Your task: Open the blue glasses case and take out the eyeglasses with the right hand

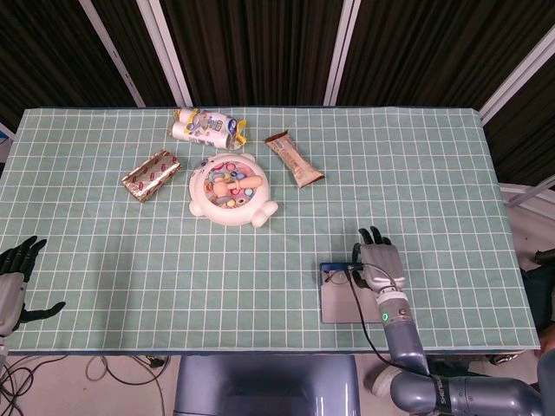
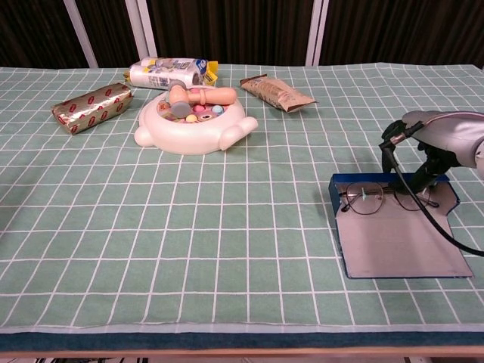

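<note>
1. Step in hand, as judged: the opening is done and the take-out has not begun. The blue glasses case (image 2: 393, 238) lies open, its grey lid flap flat on the table (image 2: 227, 227) toward the near edge.
2. The eyeglasses (image 2: 378, 198) sit in the blue tray part of the case, lenses toward the lid flap. They rest in the case and are not lifted.
3. The right hand (image 2: 439, 140) hangs over the far right end of the case. Its dark fingers (image 2: 429, 162) grip the case's far wall, near the middle of the frame. Whether the fingertips touch the frame or only stand just beside it cannot be told: the palm hides them in the head view, and the chest view shows them side-on.
4. Finger state of the right hand: gripping the case's far wall. No pinch on the frame is visible.
5. The left hand (image 1: 16, 277) hovers above the near left table edge, fingers spread, holding nothing, well apart from the case.
6. Next move, as judged: keep hold of the case's far wall and move the open case, glasses inside, farther from the near edge.
7. Risk, as judged: the frame is thin and light and may slide.
</note>
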You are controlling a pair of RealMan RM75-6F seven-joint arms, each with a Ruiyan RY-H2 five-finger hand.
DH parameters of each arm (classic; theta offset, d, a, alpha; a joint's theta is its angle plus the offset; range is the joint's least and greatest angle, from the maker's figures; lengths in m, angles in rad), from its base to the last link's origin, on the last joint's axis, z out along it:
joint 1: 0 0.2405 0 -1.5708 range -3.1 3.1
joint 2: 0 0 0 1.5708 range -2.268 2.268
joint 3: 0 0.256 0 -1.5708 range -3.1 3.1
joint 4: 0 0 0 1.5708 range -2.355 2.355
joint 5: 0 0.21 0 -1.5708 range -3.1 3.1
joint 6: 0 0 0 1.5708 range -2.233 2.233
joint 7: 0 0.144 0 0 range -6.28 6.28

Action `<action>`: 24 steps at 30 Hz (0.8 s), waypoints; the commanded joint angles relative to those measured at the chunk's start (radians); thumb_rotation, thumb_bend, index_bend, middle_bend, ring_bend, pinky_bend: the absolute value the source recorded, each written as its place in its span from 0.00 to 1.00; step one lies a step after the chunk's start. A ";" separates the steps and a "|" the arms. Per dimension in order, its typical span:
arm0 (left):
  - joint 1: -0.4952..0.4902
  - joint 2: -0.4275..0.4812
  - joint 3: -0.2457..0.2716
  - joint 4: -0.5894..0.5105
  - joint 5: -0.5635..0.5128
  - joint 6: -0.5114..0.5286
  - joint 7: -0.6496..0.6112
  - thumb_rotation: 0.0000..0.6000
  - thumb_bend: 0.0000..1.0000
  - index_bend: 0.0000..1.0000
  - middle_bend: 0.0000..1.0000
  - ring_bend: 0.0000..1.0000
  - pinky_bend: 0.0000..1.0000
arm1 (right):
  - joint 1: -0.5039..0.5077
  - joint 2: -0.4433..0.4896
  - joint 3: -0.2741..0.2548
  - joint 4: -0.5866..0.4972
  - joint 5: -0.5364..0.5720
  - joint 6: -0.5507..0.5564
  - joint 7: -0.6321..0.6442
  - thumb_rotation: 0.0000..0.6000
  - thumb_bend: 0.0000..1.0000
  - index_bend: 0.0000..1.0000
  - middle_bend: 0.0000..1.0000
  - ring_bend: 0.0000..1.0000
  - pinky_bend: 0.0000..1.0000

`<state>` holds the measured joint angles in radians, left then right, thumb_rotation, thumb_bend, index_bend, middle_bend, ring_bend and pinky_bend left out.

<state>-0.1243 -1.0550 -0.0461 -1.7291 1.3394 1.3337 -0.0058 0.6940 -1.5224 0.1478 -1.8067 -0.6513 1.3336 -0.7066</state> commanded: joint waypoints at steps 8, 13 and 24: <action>-0.001 0.001 -0.002 0.000 -0.007 -0.004 -0.003 1.00 0.06 0.00 0.00 0.00 0.00 | -0.008 -0.068 0.044 0.124 -0.073 -0.010 0.092 1.00 0.47 0.58 0.15 0.00 0.20; -0.002 0.002 -0.003 -0.001 -0.008 -0.006 -0.006 1.00 0.06 0.00 0.00 0.00 0.00 | -0.013 -0.100 0.059 0.174 -0.110 -0.007 0.129 1.00 0.47 0.58 0.15 0.00 0.20; -0.002 0.003 -0.003 -0.002 -0.011 -0.009 -0.007 1.00 0.06 0.00 0.00 0.00 0.00 | -0.033 -0.159 0.074 0.270 -0.201 0.012 0.211 1.00 0.46 0.58 0.15 0.00 0.20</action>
<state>-0.1268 -1.0523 -0.0490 -1.7310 1.3284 1.3244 -0.0131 0.6646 -1.6736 0.2193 -1.5452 -0.8411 1.3435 -0.5072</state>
